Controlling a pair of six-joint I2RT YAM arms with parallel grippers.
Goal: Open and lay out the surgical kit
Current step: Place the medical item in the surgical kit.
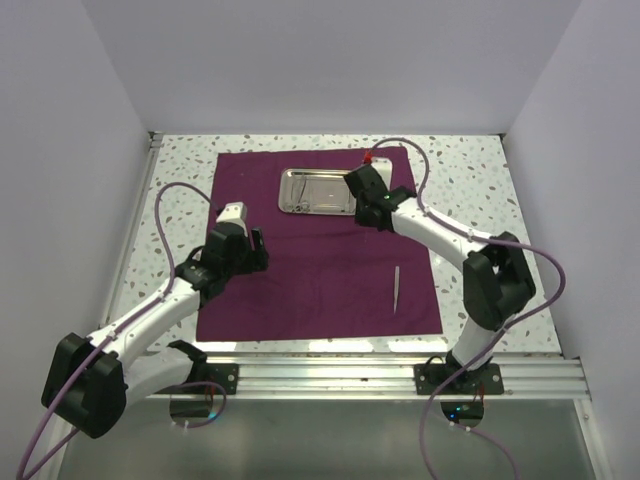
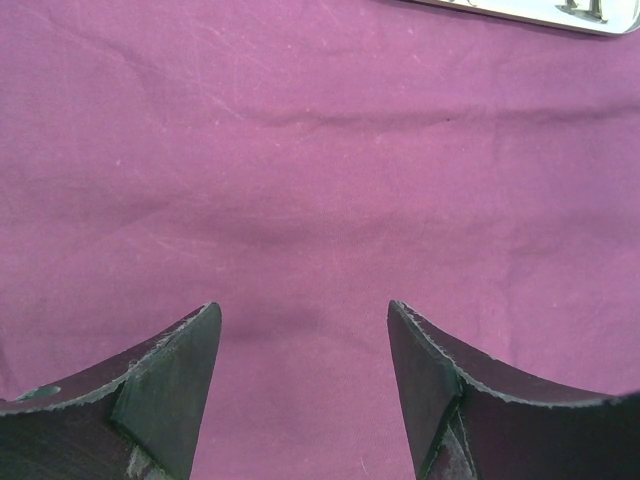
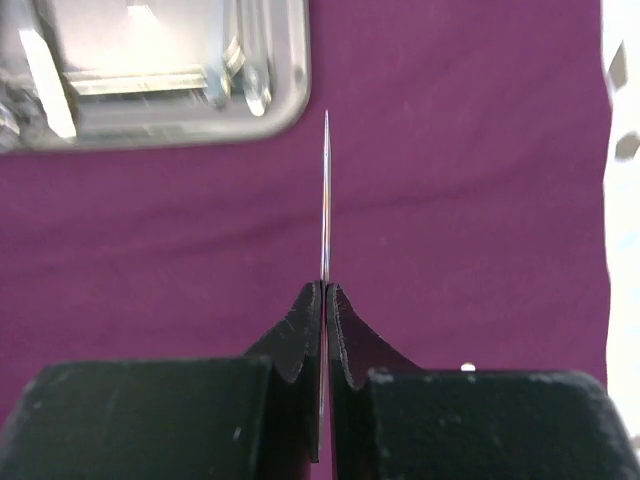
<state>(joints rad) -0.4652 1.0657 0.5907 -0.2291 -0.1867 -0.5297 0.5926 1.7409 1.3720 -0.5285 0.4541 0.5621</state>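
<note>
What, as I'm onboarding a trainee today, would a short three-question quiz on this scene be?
1. True or false: the left arm's fingers are shut.
2. What do the right arm's fingers hold? A) a thin pointed silver metal instrument B) a glass vial C) nothing
3. Fill in: the slim silver metal instrument lying loose rests on the ____.
Key: 1 false; 2 A; 3 dark magenta cloth wrap.
</note>
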